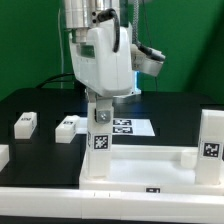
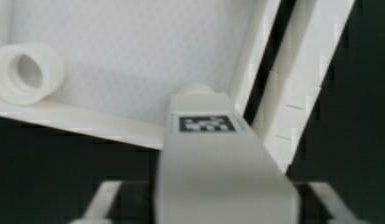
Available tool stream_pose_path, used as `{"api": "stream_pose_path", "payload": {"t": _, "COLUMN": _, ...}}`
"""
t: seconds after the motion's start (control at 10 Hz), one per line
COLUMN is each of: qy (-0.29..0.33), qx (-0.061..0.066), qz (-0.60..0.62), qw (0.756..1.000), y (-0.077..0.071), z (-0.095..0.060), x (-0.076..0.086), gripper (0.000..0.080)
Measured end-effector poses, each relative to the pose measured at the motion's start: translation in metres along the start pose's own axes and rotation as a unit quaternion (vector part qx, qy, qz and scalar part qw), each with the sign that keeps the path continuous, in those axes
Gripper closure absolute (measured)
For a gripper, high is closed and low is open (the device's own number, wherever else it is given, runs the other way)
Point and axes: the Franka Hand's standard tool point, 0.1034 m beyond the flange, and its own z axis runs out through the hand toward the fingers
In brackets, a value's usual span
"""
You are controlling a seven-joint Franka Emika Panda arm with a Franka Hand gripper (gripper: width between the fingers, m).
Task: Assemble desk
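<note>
The desk's white rimmed panel lies at the front of the table. Over its corner at the exterior view's left my gripper is shut on a white square-section leg that stands upright, its tag facing the camera. In the wrist view the leg runs from between my gripper down to the panel; its lower end is in view. A round socket shows in another corner. A second leg stands upright at the panel's right corner.
Two loose white legs lie on the black table at the exterior view's left. The marker board lies behind the panel. Another white part shows at the left edge.
</note>
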Motion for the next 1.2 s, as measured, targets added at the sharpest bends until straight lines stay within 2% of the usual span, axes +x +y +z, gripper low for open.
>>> {"api": "stream_pose_path", "payload": {"t": 0.1, "qy": 0.0, "qx": 0.0, "qz": -0.023, "qw": 1.0, "y": -0.0001, "z": 0.0002, "x": -0.0005, "gripper": 0.0341}}
{"api": "stream_pose_path", "payload": {"t": 0.2, "qy": 0.0, "qx": 0.0, "qz": -0.044, "qw": 0.999, "y": -0.0004, "z": 0.0004, "x": -0.0018, "gripper": 0.0211}}
{"api": "stream_pose_path", "payload": {"t": 0.3, "qy": 0.0, "qx": -0.001, "qz": -0.077, "qw": 0.997, "y": -0.0012, "z": 0.0007, "x": -0.0044, "gripper": 0.0211}}
{"api": "stream_pose_path", "payload": {"t": 0.4, "qy": 0.0, "qx": -0.002, "qz": -0.147, "qw": 0.989, "y": -0.0017, "z": 0.0012, "x": -0.0065, "gripper": 0.0164}}
{"api": "stream_pose_path", "payload": {"t": 0.6, "qy": 0.0, "qx": -0.002, "qz": -0.235, "qw": 0.972, "y": -0.0014, "z": 0.0009, "x": -0.0051, "gripper": 0.0153}}
{"api": "stream_pose_path", "payload": {"t": 0.8, "qy": 0.0, "qx": -0.001, "qz": -0.339, "qw": 0.941, "y": -0.0017, "z": 0.0005, "x": -0.0043, "gripper": 0.0151}}
{"api": "stream_pose_path", "payload": {"t": 1.2, "qy": 0.002, "qx": -0.001, "qz": -0.507, "qw": 0.862, "y": -0.003, "z": -0.0003, "x": -0.0016, "gripper": 0.0151}}
